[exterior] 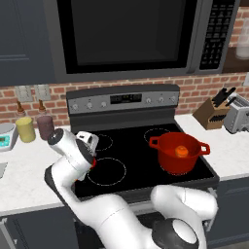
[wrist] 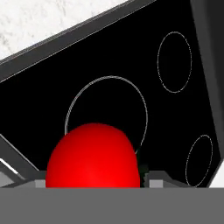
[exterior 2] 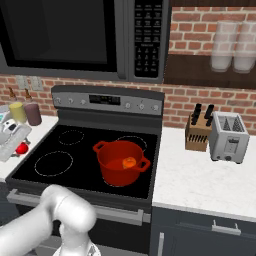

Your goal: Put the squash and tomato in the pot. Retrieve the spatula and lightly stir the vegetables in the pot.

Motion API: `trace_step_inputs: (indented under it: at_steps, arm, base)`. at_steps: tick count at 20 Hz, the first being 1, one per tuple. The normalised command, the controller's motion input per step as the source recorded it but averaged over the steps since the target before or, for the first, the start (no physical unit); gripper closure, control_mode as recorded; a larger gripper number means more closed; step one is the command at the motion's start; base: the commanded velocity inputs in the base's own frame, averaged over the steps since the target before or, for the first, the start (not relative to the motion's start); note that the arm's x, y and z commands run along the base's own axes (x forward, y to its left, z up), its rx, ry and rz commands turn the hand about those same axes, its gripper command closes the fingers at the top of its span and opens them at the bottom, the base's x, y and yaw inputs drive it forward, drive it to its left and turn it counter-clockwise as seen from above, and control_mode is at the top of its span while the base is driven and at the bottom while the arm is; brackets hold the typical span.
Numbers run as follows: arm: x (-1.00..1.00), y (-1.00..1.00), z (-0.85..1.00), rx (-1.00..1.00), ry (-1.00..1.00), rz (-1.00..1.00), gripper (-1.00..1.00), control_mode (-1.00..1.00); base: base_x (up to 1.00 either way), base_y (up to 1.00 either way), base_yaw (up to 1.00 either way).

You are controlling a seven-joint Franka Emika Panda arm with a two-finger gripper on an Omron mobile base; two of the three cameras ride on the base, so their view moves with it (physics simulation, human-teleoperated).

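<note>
The pot [exterior: 179,151] stands on the stove [exterior: 112,160], on its front right burner, and the squash [exterior: 182,151] lies inside it. The tomato [wrist: 93,156] sits in the gripper [exterior: 92,163] at the stove's left edge — above the front left burner. On the right counter [exterior 2: 200,175] the knife block [exterior 2: 198,130] stands left of the toaster [exterior 2: 229,137].

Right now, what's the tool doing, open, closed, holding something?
Tool: closed on the tomato, carried over the stovetop; the squash already sits in the pot.
</note>
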Motion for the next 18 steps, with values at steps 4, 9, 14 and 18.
trace_step_inputs:
  at_steps: [4, 9, 14, 18]
  arm:
    - [-0.27, -1.00, 0.73, -0.16, -0.01, 0.07, 1.00, -1.00]
    - [-0.10, -1.00, 0.39, -0.11, 0.00, 0.00, 1.00, -1.00]
    - [0.00, -1.00, 0.17, -0.01, 0.07, -0.12, 1.00, -1.00]
    - [0.11, -1.00, 0.02, 0.00, 0.15, -0.14, 1.00, -1.00]
  base:
    - [0.00, 0.00, 0.00]
    - [0.00, 0.00, 0.00]
    - [0.00, 0.00, 0.00]
    - [0.00, 0.00, 0.00]
